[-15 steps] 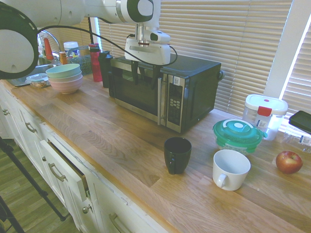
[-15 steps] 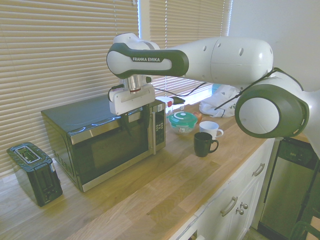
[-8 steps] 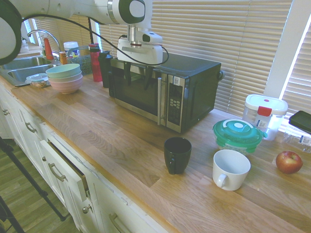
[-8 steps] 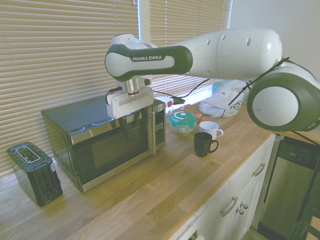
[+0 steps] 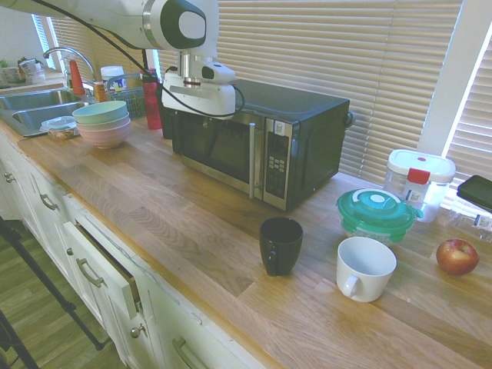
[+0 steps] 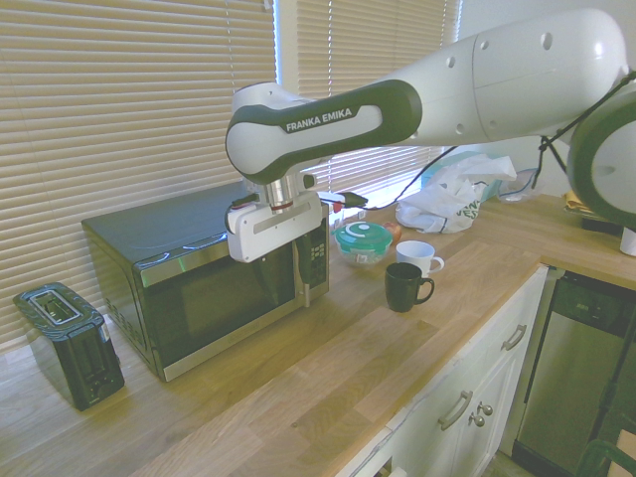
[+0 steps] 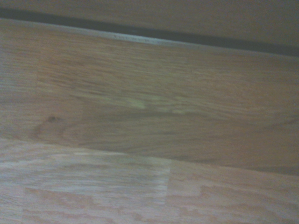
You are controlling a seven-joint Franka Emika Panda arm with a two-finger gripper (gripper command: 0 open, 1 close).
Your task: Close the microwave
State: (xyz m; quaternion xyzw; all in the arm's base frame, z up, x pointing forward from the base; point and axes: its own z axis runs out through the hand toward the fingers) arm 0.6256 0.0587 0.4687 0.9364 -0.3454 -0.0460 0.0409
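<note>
1 microwave (image 5: 257, 146) on wood counter (image 5: 177, 223), against window blinds (image 5: 346, 61), door looks shut; gripper (image 5: 196, 138) in front of it, can't tell if open or closed. 2 mugs: 1 blk (image 5: 280, 246), 1 wht (image 5: 366, 269). 1 apple (image 5: 457, 257), 1 toaster (image 6: 72, 346), 1 grn-lid container (image 5: 377, 215). Kitchen w/ dbl sink (image 5: 42, 111), 1 drawer (image 5: 104, 269) ajar, wht cabinets (image 5: 38, 207).

Before me, on the wooden counter (image 5: 177, 231): one black mug (image 5: 280, 246); one white mug (image 5: 365, 269), near it; one green-lidded container (image 5: 376, 214); one red apple (image 5: 457, 257); stacked bowls (image 5: 103, 124); one black toaster (image 6: 72, 345).
</note>
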